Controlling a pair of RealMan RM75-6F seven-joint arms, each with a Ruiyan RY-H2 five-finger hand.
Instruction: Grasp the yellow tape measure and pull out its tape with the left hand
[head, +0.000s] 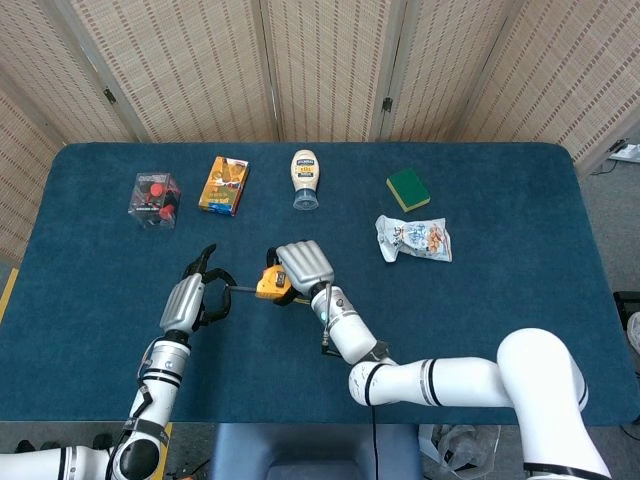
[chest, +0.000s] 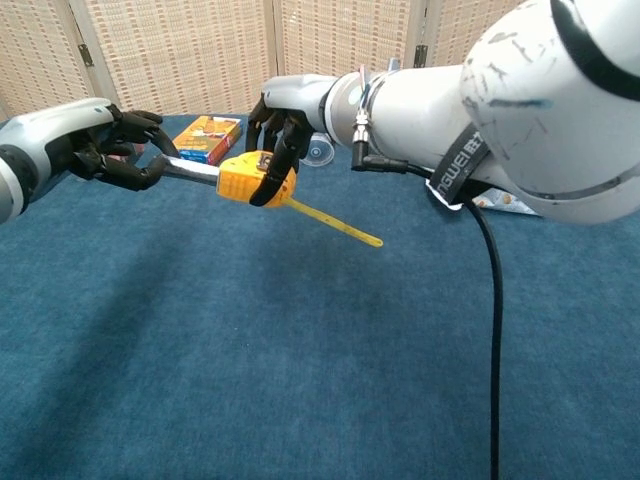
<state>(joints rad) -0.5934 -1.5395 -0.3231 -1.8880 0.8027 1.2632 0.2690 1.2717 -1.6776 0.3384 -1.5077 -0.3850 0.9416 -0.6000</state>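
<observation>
The yellow tape measure (head: 269, 287) (chest: 257, 180) hangs above the blue table, and my right hand (head: 303, 267) (chest: 288, 115) grips its case from above. A short length of silvery tape (chest: 192, 172) runs left out of the case. My left hand (head: 193, 301) (chest: 98, 147) pinches the end of that tape between its dark fingertips. A thin yellow strap (chest: 336, 224) trails from the case down to the right. In the head view the tape (head: 241, 291) shows as a short strip between the two hands.
Along the far side of the table (head: 500, 300) lie a clear box with red pieces (head: 154, 197), an orange carton (head: 224, 184) (chest: 204, 138), a mayonnaise bottle (head: 305, 178), a green sponge (head: 408, 188) and a snack bag (head: 414, 238). My right arm's black cable (chest: 487, 330) hangs at the right.
</observation>
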